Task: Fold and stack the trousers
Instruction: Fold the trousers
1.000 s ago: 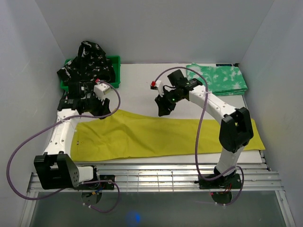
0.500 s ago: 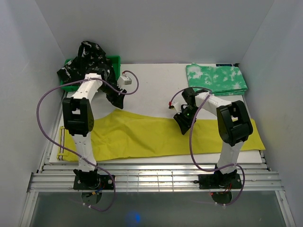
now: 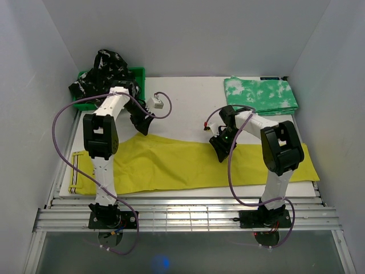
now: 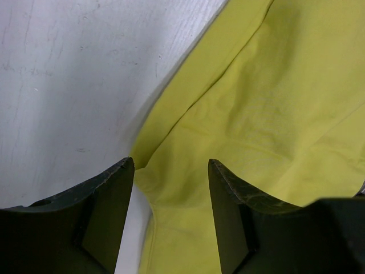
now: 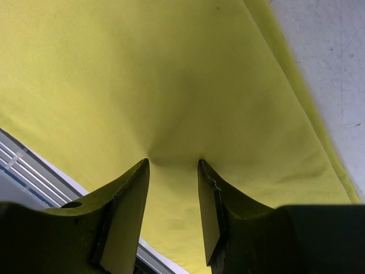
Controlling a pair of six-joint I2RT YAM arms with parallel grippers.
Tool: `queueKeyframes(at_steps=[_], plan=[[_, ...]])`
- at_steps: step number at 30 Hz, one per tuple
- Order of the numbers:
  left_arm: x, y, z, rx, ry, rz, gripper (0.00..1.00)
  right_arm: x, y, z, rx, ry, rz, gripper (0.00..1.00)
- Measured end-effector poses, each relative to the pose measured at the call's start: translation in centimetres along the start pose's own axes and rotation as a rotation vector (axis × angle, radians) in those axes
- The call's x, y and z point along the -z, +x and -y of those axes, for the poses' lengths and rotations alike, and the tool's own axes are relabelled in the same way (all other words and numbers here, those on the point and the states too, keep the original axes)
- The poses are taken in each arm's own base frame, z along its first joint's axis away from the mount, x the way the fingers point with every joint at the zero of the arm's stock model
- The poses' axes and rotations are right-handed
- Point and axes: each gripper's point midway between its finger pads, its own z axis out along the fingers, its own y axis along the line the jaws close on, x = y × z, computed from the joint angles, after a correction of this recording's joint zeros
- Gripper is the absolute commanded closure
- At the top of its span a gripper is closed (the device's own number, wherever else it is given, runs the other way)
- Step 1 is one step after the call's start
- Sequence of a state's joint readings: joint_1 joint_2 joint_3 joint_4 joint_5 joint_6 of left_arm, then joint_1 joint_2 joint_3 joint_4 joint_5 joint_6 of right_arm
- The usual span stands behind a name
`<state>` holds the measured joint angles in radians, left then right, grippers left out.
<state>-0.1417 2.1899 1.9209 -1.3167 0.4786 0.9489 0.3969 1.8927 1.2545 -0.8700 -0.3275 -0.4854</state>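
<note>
Trousers, three pairs: mustard pair flat (right jaws parted just over it, left jaws parted)

Left arm reaching far, jaws open, right arm folded inward, jaws partly closed, pointing down

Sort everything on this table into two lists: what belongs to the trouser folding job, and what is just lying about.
Part of the job:
- long mustard-yellow cloth trousers, spread flat
- folded green-and-white mottled trousers, far right corner
- crumpled black trousers with white pattern, heaped in the bin

Just lying about:
- green plastic bin, far left corner
</note>
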Motion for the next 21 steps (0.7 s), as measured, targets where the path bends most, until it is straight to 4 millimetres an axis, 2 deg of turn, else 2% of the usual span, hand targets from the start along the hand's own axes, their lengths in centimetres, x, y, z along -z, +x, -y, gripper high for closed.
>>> queueKeyframes(at_steps=[7, 11, 13, 16, 18, 21], plan=[[-0.8, 0.9, 1.0, -0.011, 0.039, -0.037, 0.38, 0.0, 0.0, 0.1, -0.029, -0.015, -0.002, 0.54], [-1.4, 1.1, 0.9, -0.018, 0.047, -0.050, 0.40, 0.0, -0.1, 0.1, -0.037, -0.017, -0.006, 0.55], [-1.8, 1.3, 0.9, -0.019, 0.052, -0.061, 0.45, 0.0, -0.1, 0.1, -0.040, -0.017, -0.006, 0.55], [-2.7, 1.7, 0.7, -0.018, 0.062, -0.081, 0.47, 0.0, -0.1, 0.1, -0.046, -0.017, -0.007, 0.56], [-3.3, 2.2, 0.6, -0.019, 0.066, -0.098, 0.47, 0.0, -0.1, 0.1, -0.048, -0.016, -0.008, 0.56], [-3.9, 2.7, 0.5, -0.032, 0.068, -0.109, 0.41, 0.0, -0.1, 0.2, -0.049, -0.016, -0.008, 0.56]])
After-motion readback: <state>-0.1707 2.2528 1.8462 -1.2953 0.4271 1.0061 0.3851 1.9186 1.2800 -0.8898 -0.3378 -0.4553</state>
